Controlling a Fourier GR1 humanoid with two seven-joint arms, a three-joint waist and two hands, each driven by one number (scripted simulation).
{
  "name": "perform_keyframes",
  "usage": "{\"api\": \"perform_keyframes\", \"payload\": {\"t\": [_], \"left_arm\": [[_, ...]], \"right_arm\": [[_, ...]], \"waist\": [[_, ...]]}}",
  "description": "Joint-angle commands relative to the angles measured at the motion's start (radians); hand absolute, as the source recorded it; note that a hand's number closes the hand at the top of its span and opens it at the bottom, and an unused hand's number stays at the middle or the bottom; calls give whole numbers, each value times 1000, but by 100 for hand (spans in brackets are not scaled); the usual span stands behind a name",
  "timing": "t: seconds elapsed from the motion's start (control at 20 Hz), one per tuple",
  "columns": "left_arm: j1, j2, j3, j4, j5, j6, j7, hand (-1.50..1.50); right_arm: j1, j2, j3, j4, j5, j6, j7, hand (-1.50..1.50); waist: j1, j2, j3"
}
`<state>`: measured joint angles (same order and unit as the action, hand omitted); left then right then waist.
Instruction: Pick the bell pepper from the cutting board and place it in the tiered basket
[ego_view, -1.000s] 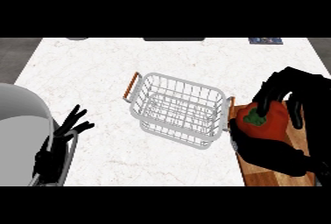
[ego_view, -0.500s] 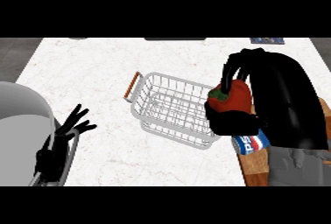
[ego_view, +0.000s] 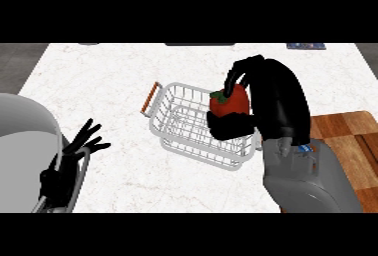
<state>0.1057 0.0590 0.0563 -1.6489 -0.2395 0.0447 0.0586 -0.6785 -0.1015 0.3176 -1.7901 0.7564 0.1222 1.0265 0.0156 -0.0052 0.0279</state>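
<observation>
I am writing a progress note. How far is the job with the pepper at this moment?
Done: the red pepper is off the cutting board, with the right hand curled round it. In hand: it is held over the right side of the wire basket. Left: lowering and releasing it inside. The left hand rests open at the lower left.

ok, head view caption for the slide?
Right hand holds red bell pepper over wire basket; left hand rests open.
</observation>
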Motion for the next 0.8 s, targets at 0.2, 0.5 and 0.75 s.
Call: {"api": "perform_keyframes", "payload": {"t": [0.2,0.5,0.75], "left_arm": [[36,-56,-8,90,43,-11,37,0],[35,-56,-27,117,49,12,31,0],[46,-56,7,91,50,7,52,0]], "right_arm": [[23,100,-58,65,-129,-242,3,-150],[51,101,-78,14,-190,-427,-98,-150],[10,83,-221,-54,-52,-499,-92,-150]], "waist": [[7,12,-28],[-7,10,-28],[-32,3,-29]]}}
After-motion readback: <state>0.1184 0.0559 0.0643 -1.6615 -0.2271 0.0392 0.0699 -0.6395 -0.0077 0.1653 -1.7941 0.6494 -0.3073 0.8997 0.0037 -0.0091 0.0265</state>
